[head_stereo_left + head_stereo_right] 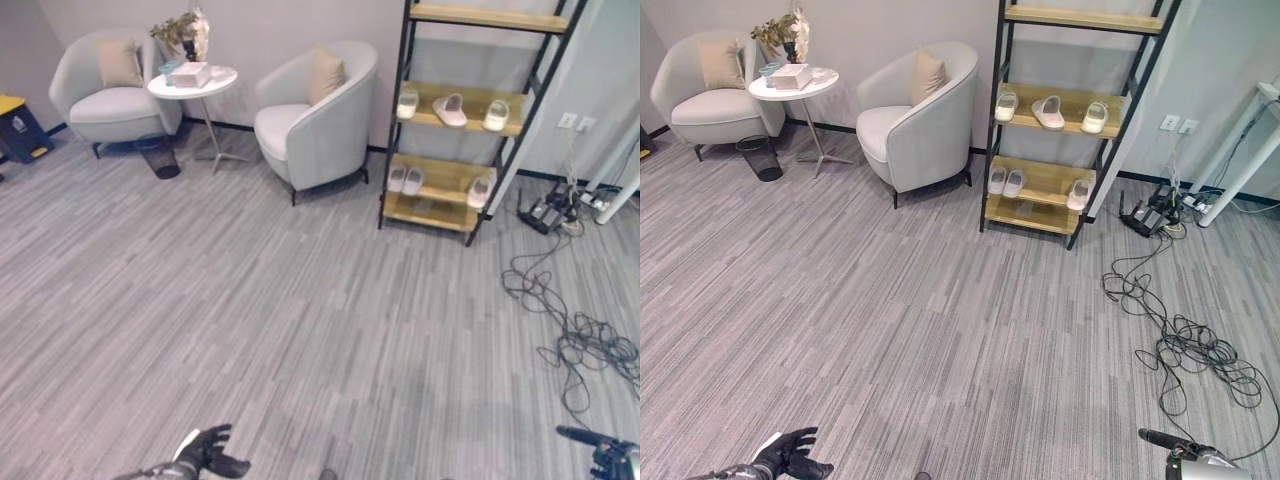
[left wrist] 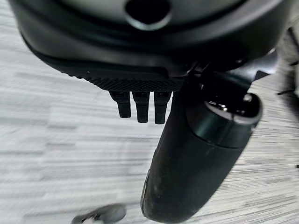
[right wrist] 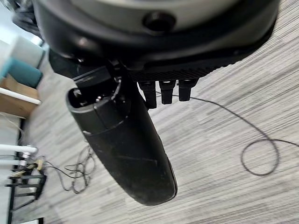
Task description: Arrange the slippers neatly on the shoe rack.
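We stand well away from the rack point(image 1: 470, 110), where the slippers point(image 1: 450, 108) already lie on two shelves. Both the left hand point(image 1: 212, 452) and right hand point(image 3: 140, 121) hang slack and empty. Approach squarely first, skirting the cables point(image 1: 570, 340), before reaching.

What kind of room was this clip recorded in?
Probably a lounge or waiting area in an office or lab. Two pale grey tub armchairs flank a small round white side table, a black-framed wooden shoe rack holding pale slippers stands against the wall, and loose black cables trail over the grey carpet.
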Robot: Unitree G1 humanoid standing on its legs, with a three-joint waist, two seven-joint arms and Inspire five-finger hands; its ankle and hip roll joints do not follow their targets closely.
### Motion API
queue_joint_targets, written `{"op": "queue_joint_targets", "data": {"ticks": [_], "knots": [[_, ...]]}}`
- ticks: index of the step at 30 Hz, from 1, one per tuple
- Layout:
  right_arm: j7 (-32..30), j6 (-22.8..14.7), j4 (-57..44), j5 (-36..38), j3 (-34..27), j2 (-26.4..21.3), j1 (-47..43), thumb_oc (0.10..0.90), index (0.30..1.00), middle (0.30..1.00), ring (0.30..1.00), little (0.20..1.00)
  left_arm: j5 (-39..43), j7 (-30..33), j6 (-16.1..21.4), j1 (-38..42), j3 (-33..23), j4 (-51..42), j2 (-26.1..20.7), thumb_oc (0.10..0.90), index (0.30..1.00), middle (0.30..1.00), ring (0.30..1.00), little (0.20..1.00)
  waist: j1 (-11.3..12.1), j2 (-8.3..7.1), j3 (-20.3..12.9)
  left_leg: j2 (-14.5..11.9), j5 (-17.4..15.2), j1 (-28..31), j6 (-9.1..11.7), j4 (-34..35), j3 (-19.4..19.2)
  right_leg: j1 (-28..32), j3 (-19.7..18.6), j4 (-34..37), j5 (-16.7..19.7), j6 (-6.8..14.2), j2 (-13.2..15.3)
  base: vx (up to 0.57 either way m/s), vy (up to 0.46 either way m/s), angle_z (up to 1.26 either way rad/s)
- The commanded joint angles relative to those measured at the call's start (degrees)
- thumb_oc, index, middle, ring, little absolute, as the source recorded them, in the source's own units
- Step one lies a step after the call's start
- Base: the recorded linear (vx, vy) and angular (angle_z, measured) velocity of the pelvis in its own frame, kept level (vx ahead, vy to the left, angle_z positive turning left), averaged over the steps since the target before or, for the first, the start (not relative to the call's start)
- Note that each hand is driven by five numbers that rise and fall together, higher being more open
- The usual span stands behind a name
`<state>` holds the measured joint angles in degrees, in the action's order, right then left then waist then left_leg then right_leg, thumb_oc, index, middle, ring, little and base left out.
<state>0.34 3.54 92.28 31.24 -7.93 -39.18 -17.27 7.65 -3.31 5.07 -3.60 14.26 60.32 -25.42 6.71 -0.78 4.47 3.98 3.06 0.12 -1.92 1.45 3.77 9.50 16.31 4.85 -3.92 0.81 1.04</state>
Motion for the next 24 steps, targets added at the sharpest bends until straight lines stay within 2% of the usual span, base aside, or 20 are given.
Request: {"op": "queue_joint_targets", "data": {"ticks": [1, 3, 4, 7, 19, 21, 22, 23, 24], "knots": [[-0.04, -1.65, -0.88, 0.78, 1.38, 1.32, 0.05, 0.800, 0.900, 0.900, 0.900, 0.900, -0.14, 0.43, 1.75, 4.47, -2.02, 3.81, 2.96, 0.800, 0.900, 0.900, 0.900, 0.900, -0.23, 1.71, -0.48, -4.27, -7.09, 1.50, 5.00, -5.96, -0.20, -5.01, -1.08, -8.60, -4.12, 2.49, 1.62, 0.04, -0.006, -0.09], [0.46, -2.23, -0.56, -0.65, 1.14, 4.64, 4.14, 0.800, 0.900, 0.900, 0.900, 0.900, -0.37, 1.50, 1.89, 5.82, -2.90, 7.47, 4.30, 0.800, 0.900, 0.900, 0.900, 0.900, -1.44, 1.95, -0.46, -4.37, -7.20, 1.91, 4.93, -5.62, -0.81, -4.95, -1.36, -8.40, -4.03, 2.35, 1.54, 0.06, -0.016, -0.16], [0.46, -2.22, -0.58, -0.65, 1.12, 4.65, 4.15, 0.800, 0.900, 0.900, 0.900, 0.900, -0.37, 1.50, 1.90, 5.82, -2.89, 7.48, 4.29, 0.800, 0.900, 0.900, 0.900, 0.900, -1.43, 1.95, -0.45, -4.37, -7.20, 1.93, 4.93, -5.61, -0.81, -4.94, -1.37, -8.40, -4.03, 2.35, 1.54, 0.05, -0.014, -0.15], [0.85, -3.79, -2.62, -2.72, 2.54, 11.55, 10.53, 0.800, 0.900, 0.900, 0.900, 0.900, -0.50, 2.75, 2.35, 7.16, -4.27, 11.13, 6.29, 0.800, 0.900, 0.900, 0.900, 0.900, -3.88, 2.60, -0.30, -4.57, -7.25, 2.85, 4.74, -4.61, -1.92, -4.81, -1.99, -8.29, -4.04, 2.21, 1.22, 0.06, -0.002, -0.07], [0.91, -5.34, -6.54, -6.01, 5.82, 14.66, 13.40, 0.800, 0.900, 0.900, 0.900, 0.900, -3.25, 3.18, 3.46, 8.70, 0.19, 8.41, 8.93, 0.800, 0.900, 0.900, 0.900, 0.900, -6.17, 2.79, 0.18, -4.46, -7.90, 3.26, 4.75, -5.48, -3.31, -4.89, -3.27, -8.47, -3.86, 2.35, 1.52, 0.01, 0.003, -0.10], [1.10, -5.23, -7.90, -8.71, 9.77, 15.60, 10.92, 0.800, 0.900, 0.900, 0.900, 0.900, -3.89, 3.56, 3.61, 9.54, 1.77, 5.02, 8.00, 0.800, 0.900, 0.900, 0.900, 0.900, -5.70, 2.05, 2.88, -5.06, -6.58, -3.25, 6.85, -18.24, -3.68, -6.32, -5.16, -10.07, -5.21, 0.61, 1.24, -0.12, -0.139, 0.06], [1.29, -5.26, -8.52, -8.75, 10.60, 15.84, 10.38, 0.800, 0.900, 0.900, 0.900, 0.900, -3.53, 3.26, 3.71, 9.37, 2.15, 3.77, 7.83, 0.800, 0.900, 0.900, 0.900, 0.900, -5.38, 1.75, 3.69, -5.88, -4.38, -5.24, 7.33, -23.11, -3.93, -5.90, -5.64, -10.15, -5.43, 0.09, 1.20, -0.05, -0.186, 0.03], [1.24, -5.57, -10.37, -7.99, 11.17, 16.73, 10.27, 0.800, 0.900, 0.900, 0.900, 0.900, -3.27, 3.19, 3.70, 9.58, 2.55, 2.31, 7.46, 0.800, 0.900, 0.900, 0.900, 0.900, -5.14, 1.42, 5.07, -7.91, -0.38, -9.88, 8.05, -31.85, -4.66, -5.46, -5.68, -10.29, -5.23, -0.77, 0.99, 0.00, -0.231, -0.14], [1.45, -5.53, -11.41, -7.70, 12.36, 17.87, 9.77, 0.800, 0.900, 0.900, 0.900, 0.900, -3.54, 3.05, 3.81, 9.39, 2.94, 0.07, 7.27, 0.800, 0.900, 0.900, 0.900, 0.900, -4.57, 1.19, 6.37, -9.23, 2.18, -13.14, 7.35, -38.40, -5.89, -4.65, -6.05, -10.25, -5.29, -1.62, 0.63, 0.03, -0.269, -0.20]]}}
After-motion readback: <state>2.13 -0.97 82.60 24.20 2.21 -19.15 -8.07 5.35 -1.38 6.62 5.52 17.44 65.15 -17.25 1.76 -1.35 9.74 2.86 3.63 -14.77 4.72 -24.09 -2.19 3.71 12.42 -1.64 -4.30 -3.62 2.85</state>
